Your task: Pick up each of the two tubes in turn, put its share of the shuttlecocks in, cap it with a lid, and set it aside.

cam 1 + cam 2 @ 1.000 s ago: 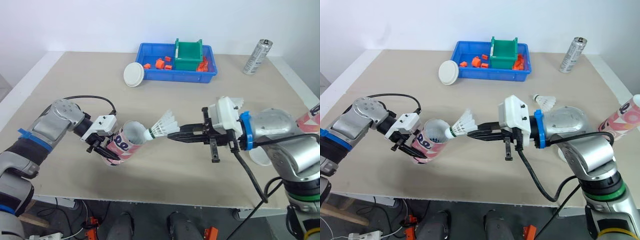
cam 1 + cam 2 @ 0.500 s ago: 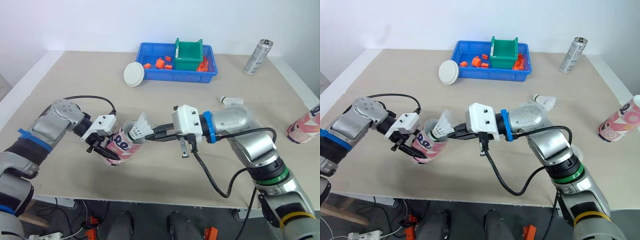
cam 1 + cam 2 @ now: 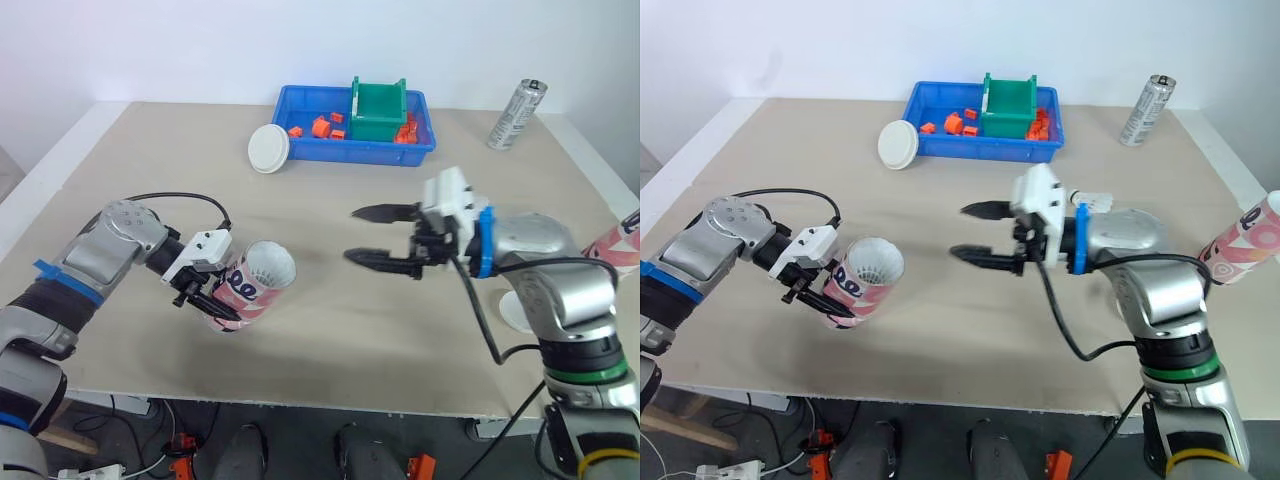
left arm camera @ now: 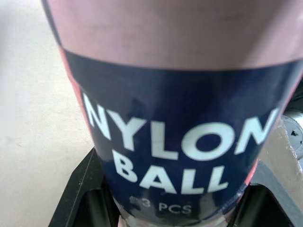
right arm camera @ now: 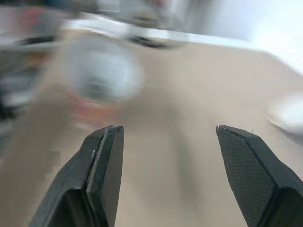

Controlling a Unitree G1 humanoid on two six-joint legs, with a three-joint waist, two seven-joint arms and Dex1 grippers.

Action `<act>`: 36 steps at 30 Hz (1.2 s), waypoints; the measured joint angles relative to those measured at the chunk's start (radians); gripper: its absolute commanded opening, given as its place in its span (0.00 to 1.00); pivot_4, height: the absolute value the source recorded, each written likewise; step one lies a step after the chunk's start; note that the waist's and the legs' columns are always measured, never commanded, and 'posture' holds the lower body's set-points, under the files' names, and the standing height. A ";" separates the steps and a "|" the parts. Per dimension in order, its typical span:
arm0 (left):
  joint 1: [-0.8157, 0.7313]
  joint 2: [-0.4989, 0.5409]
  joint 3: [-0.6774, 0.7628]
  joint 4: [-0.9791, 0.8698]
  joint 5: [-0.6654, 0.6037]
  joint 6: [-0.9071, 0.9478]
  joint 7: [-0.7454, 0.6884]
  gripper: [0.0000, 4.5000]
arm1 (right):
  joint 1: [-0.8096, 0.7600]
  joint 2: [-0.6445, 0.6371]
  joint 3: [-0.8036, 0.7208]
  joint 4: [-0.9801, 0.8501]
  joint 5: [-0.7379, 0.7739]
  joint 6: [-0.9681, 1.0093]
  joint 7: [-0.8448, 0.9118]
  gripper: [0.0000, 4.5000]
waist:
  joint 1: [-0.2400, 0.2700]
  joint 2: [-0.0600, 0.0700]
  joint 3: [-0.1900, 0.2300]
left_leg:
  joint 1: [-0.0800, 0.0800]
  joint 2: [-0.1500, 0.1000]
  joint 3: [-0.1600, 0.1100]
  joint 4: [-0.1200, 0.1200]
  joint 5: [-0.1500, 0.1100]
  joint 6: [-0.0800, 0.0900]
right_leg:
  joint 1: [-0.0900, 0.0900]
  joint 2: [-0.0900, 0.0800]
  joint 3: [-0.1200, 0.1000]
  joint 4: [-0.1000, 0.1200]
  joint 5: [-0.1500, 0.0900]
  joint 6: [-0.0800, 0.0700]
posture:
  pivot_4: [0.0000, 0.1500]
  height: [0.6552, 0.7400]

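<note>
Two tubes show in the left eye view: at lower left the left gripper (image 3: 214,303) pinches a pink-and-navy cardboard tube (image 3: 256,283), tilted with its open mouth toward the centre, and a second pink tube (image 3: 618,243) sits at the right edge. Mid-frame the right gripper (image 3: 352,235) hangs with fingers spread wide, apart from both. A round white lid (image 3: 268,148) sits just beside the blue plastic tray (image 3: 355,153), upper centre. Left wrist view: black fingers (image 4: 78,198) clamp the held tube at its "NYLON BALL" lettering. Right wrist view: fingers (image 5: 102,165) parted, with a blurred tube beyond.

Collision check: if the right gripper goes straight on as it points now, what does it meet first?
Likely the tube held in the left gripper, near its open mouth. Depth is unclear, so the line may run slightly off.
</note>
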 measured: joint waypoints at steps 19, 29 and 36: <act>0.034 -0.014 0.030 -0.033 0.010 0.020 -0.004 0.49 | -0.031 0.042 -0.102 0.655 -0.333 -0.385 -0.395 0.75 | -0.015 0.000 0.000 | 0.002 -0.001 0.004 -0.001 0.003 0.004 | 0.000 0.000 0.004 0.000 0.002 0.005 | 1.00 0.98; 0.035 -0.013 0.031 -0.041 0.011 0.022 -0.004 0.49 | -0.185 0.080 -0.070 1.012 -0.382 -0.508 -0.414 0.75 | -0.017 0.000 0.000 | 0.002 -0.001 0.004 -0.001 0.003 0.004 | 0.000 0.000 0.005 0.000 0.005 0.000 | 1.00 0.98; 0.036 -0.012 0.032 -0.041 0.012 0.022 -0.004 0.49 | -0.323 0.103 -0.067 1.249 -0.414 -0.593 -0.431 0.64 | -0.018 0.000 0.000 | 0.002 -0.001 0.004 -0.001 0.003 0.004 | 0.000 0.000 0.005 0.000 0.005 -0.001 | 1.00 0.98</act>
